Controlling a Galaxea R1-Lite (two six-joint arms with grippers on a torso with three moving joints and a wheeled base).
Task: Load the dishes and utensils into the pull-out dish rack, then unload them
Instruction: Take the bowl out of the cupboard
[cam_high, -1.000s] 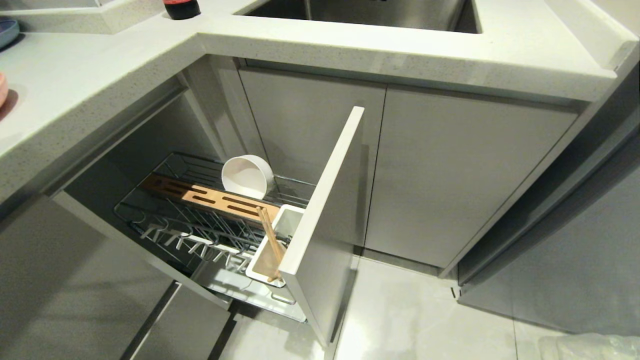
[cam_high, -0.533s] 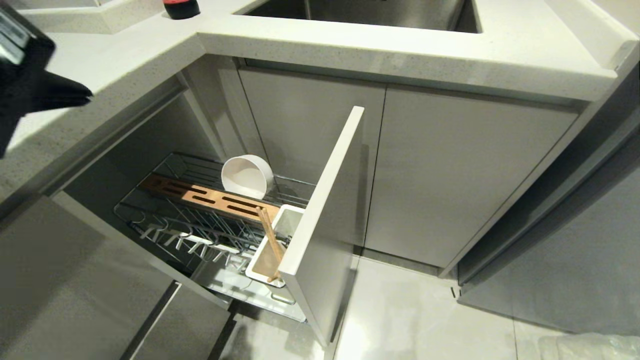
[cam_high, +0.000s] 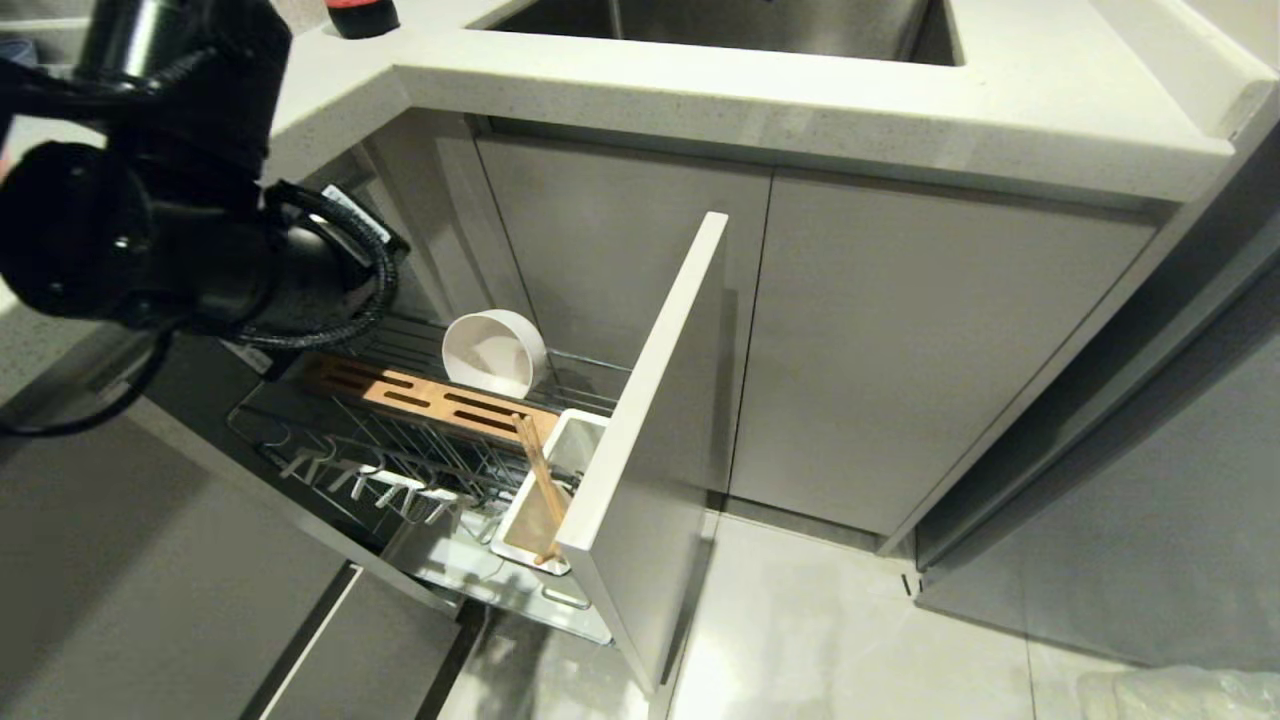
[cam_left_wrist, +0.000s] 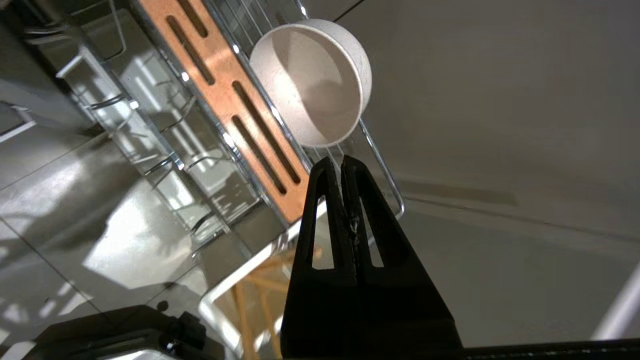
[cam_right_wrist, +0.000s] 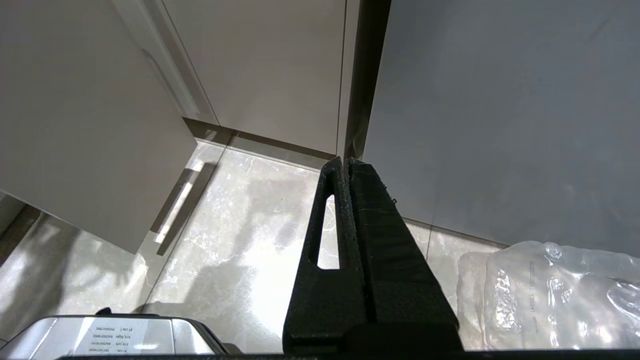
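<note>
Right pincer (cam_right_wrist: 345, 162) closed, empty, parked over floor. Pale wooden chopsticks (cam_high: 540, 478) lean in white oblong utensil cup (cam_high: 560, 440) at chrome wire pull-out rack (cam_high: 330, 440) front. Round cream-white bowl (cam_high: 494, 352) on edge at rack's 12 o'clock. Left pincer (cam_left_wrist: 342, 161) closed, empty, near bowl.

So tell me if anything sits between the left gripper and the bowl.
Nothing visible does. In the left wrist view the shut left gripper points at the bowl with only open rack wire between.

Chrome wire rack (cam_high: 330, 420), wooden strip (cam_left_wrist: 235, 107); bowl (cam_left_wrist: 312, 80) seemingly matt ceramic.
</note>
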